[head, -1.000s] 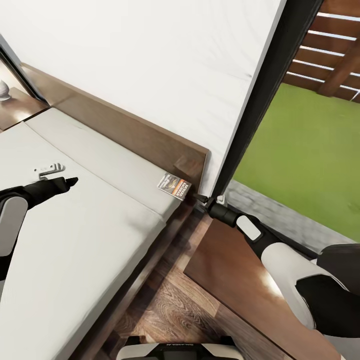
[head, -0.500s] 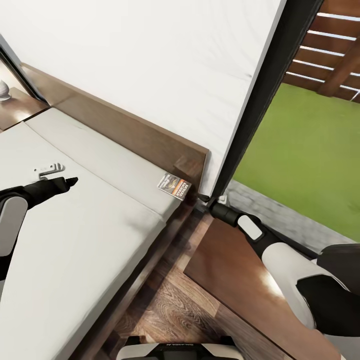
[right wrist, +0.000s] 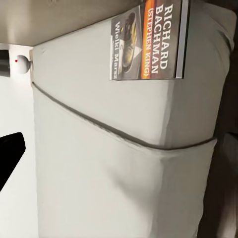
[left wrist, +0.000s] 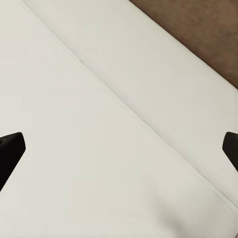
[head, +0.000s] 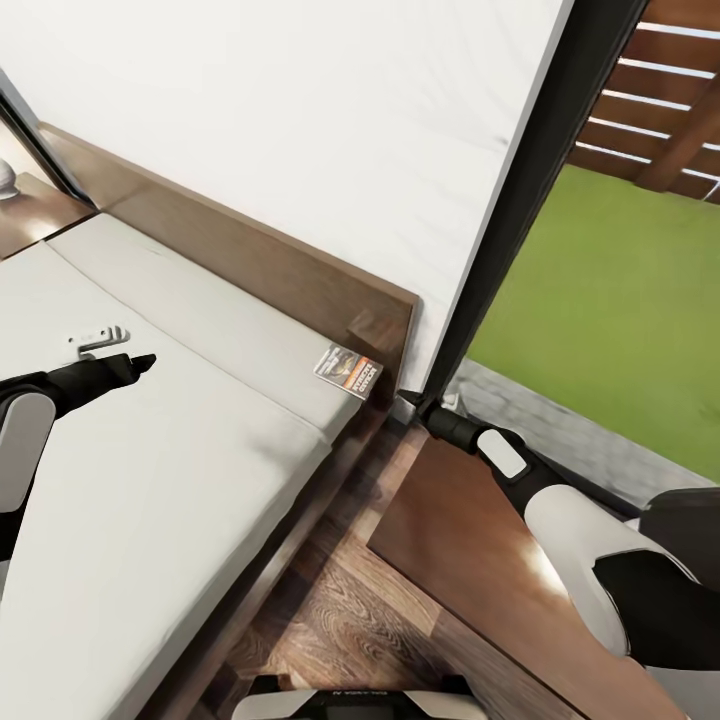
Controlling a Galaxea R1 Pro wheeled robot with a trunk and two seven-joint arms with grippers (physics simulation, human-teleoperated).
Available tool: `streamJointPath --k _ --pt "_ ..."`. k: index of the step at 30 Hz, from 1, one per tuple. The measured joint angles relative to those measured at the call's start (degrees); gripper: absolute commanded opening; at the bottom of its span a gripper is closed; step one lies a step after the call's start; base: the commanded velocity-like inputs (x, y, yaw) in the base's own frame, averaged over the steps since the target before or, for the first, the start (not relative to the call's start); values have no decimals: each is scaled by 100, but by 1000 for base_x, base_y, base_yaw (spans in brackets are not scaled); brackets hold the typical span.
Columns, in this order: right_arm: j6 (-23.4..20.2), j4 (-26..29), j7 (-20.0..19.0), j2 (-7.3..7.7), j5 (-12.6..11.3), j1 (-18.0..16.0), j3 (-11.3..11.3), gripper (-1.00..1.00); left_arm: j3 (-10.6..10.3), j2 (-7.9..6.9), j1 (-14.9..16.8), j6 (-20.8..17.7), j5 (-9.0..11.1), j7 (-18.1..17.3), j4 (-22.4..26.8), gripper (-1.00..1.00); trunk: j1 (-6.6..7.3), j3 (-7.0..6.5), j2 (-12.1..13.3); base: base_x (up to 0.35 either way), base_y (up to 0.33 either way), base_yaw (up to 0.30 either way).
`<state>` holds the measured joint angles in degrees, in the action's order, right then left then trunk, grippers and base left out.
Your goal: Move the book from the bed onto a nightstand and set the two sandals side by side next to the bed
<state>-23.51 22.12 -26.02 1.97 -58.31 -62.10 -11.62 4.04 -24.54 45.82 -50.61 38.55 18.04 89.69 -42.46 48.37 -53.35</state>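
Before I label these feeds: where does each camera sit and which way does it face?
Head view: on the head, looking down over the bed, book and both arms.
Left wrist view: on the left arm, facing the mattress; fingertips show.
Right wrist view: on the right arm, facing the book; one fingertip shows.
Head and right wrist share the book.

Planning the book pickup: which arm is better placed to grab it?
The right. Its gripper is close beside the book at the bed's corner, next to the nightstand. The left gripper hovers mid-mattress, farther off.

The book cover reads "RICHARD BACHMAN", "(STEPHEN KING)" and "Wielki Marsz".
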Motion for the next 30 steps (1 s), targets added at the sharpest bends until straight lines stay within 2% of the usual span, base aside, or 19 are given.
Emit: streamJointPath --k 7,13,18,19,21,24,30 --pt "76 8 16 -3 18 0 -1 100 0 3 71 0 2 0 0 100 -154 126 -281 0 0 0" --pt "89 11 6 6 12 0 -1 100 -5 -1 255 -19 3 0 0 100 -286 234 -522 0 0 0" --pt "91 11 -34 8 1 0 -1 100 -7 -4 554 -219 -2 0 0 100 -396 323 -723 0 0 0" --pt "91 11 -54 14 -5 0 1 100 -8 -5 775 -405 -3 3 1 100 -417 341 -763 0 0 0" --pt "91 11 -68 16 -8 0 3 100 -8 -5 911 -484 -4 6 1 100 -461 377 -843 0 0 0" --pt "92 25 -86 18 -11 0 7 100 -8 3 1030 -548 -3 7 1 100 -527 431 -963 0 0 0" --pt "92 44 -101 17 -9 -1 9 100 -8 1 1050 -560 -2 7 2 100 -659 539 -1204 0 0 103"
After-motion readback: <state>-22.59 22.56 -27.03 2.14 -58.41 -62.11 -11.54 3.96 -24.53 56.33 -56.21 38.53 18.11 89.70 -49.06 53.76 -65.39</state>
